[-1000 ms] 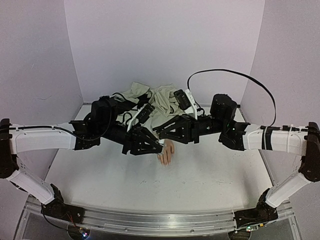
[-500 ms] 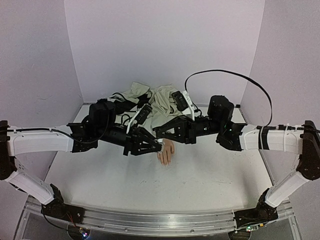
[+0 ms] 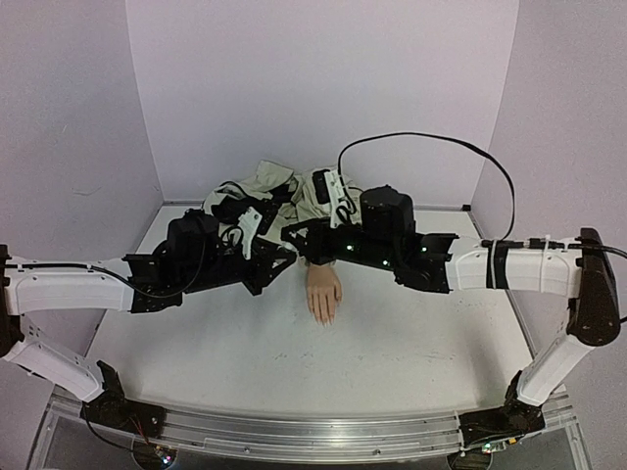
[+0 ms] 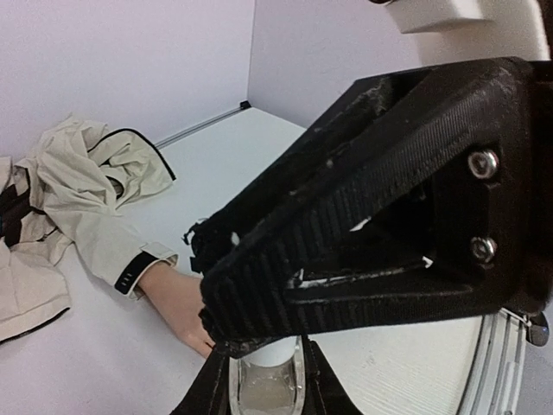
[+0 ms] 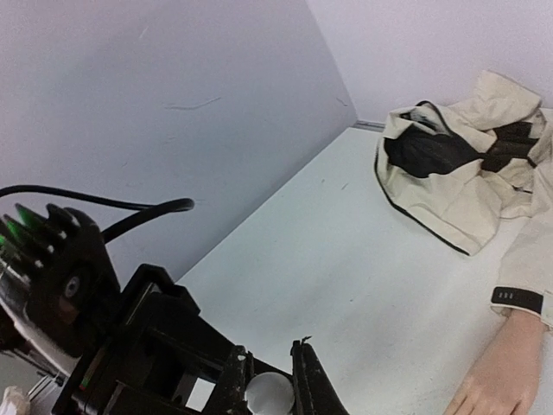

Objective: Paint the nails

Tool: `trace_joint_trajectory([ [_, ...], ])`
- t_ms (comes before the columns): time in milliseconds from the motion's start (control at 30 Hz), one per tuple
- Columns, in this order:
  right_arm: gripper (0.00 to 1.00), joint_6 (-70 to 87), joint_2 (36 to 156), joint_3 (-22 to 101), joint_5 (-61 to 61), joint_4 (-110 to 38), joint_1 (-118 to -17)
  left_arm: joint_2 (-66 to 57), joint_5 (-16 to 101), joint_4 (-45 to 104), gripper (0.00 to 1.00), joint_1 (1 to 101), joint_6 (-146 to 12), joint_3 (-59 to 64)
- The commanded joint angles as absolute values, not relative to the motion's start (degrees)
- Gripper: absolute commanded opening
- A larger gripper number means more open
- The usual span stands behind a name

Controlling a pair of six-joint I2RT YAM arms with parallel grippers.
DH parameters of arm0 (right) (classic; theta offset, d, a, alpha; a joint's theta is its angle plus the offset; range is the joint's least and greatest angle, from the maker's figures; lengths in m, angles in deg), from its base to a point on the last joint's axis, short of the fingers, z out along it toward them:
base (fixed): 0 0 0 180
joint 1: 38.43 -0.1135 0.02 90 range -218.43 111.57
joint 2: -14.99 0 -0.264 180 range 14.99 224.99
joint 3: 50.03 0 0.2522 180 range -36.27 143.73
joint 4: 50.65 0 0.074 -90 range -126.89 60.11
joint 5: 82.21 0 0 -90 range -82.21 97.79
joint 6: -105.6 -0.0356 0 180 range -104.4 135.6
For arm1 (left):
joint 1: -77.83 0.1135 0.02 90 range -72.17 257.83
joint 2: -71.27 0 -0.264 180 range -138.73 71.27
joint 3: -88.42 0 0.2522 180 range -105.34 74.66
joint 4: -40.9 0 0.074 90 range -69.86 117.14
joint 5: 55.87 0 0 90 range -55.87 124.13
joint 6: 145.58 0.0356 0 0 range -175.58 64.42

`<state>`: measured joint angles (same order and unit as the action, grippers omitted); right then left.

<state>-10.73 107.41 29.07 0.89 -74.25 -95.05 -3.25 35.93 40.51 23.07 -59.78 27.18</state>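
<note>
The pale peach mannequin hand [image 3: 323, 290] lies palm down mid-table, and its nails [image 3: 323, 315] are too small to make out. Its cream sleeve has a dark cuff [image 3: 319, 262]. My left gripper [image 3: 283, 256] is shut on a small clear bottle [image 4: 267, 386] with a white top. My right gripper [image 3: 292, 235] meets it from the right, shut on the round white cap [image 5: 269, 394]. Both hang above the table, just left of the cuff. In the left wrist view the right gripper's black body hides most of the hand [image 4: 175, 302]. The hand's edge also shows in the right wrist view [image 5: 501, 373].
The crumpled cream jacket with dark trim [image 3: 279, 191] lies at the back against the wall. It also shows in the wrist views [image 4: 73, 177] [image 5: 462, 164]. A black cable [image 3: 431, 142] arcs over the right arm. Walls close the table at the left, back and right.
Both grippers, still joined at the bottle, have moved left and back, off the mannequin hand. The hand is now uncovered in the top view.
</note>
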Motion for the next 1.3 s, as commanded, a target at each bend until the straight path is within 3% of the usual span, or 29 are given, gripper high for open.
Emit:
trace_joint_trajectory([
  [0,0.0,-10.9,109.2,34.0,13.0,-67.3,-99.7,-3.5,24.6,44.5,0.0,25.4,-59.7,25.7],
  [200,0.0,-6.4,107.1,34.2,11.0,-67.4,-99.5,-4.5,28.4,44.4,0.0,25.4,-59.2,26.1],
  [300,0.29,-3.4,105.3,33.6,7.4,-67.3,-98.8,-4.5,30.1,44.2,0.0,25.4,-59.2,26.9],
  [433,0.48,-2.5,101.9,31.2,1.8,-67.0,-96.2,-4.0,33.5,43.9,0.0,25.4,-59.1,27.7],
  [600,0.6,-5.4,97.2,25.6,-10.0,-68.8,-88.5,-2.5,42.9,43.7,0.0,25.7,-59.3,28.3],
  [867,0.72,-2.7,94.8,20.8,-40.4,-75.8,-82.9,-3.3,73.2,43.8,0.0,27.6,-62.9,24.4],
  [1067,0.73,-8.5,96.3,18.0,-49.5,-86.5,-83.0,-7.4,88.0,44.1,0.0,27.6,-67.4,19.1],
  [1267,0.5,-10.9,98.5,18.8,-51.4,-91.6,-84.9,-9.7,90.9,44.5,0.0,27.1,-68.9,17.2],
])
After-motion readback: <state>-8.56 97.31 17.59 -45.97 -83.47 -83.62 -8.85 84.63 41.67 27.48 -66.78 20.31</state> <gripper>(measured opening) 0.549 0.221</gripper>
